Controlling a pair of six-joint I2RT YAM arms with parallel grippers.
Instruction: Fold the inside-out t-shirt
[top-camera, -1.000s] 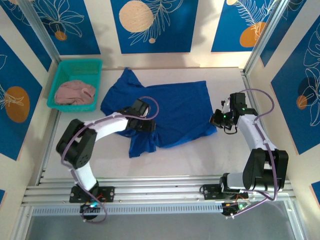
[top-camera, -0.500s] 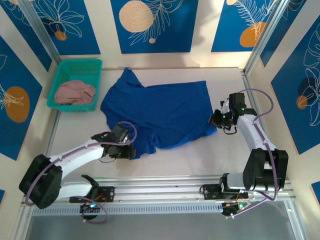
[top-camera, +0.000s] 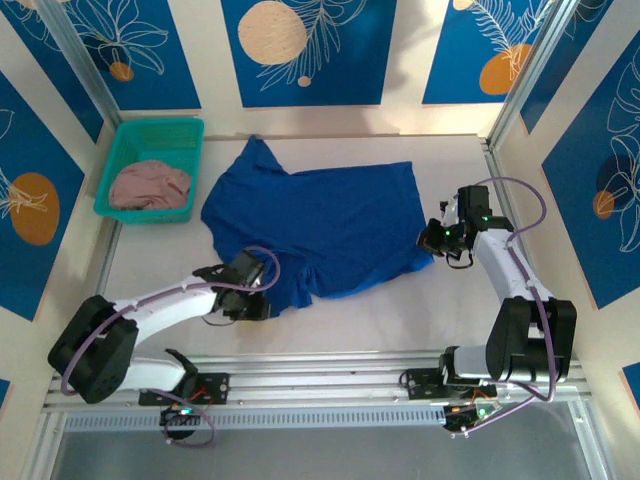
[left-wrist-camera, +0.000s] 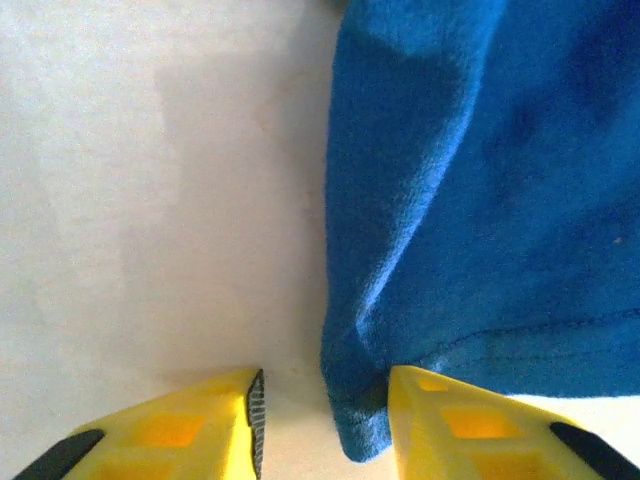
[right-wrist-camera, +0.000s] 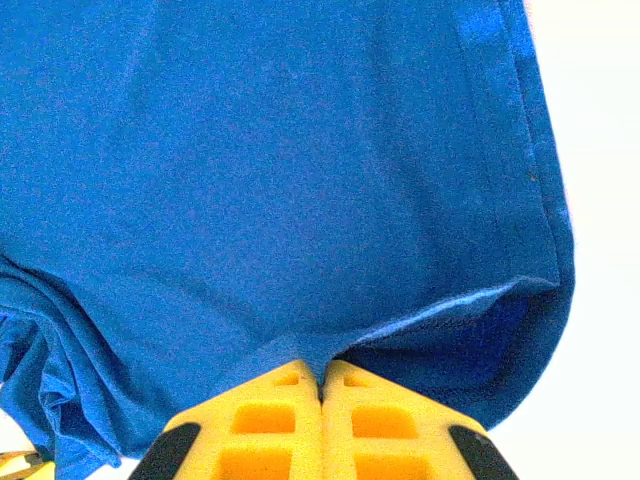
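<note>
Bare table (top-camera: 400, 320) strip along the near edge; green basket (top-camera: 160, 123) far-left, t-shirt (top-camera: 330, 225) mid-table.

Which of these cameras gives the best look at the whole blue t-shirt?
The top external view: the whole t-shirt lies spread on the table. The left wrist view catches one hem corner up close; the right wrist view, fabric pinched in the right gripper.

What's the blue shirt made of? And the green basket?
The blue t-shirt looks like soft, matte knitted cotton: it creases and shows a stitched hem. The green basket looks like stiff plastic, probably: straight, even-coloured walls.
</note>
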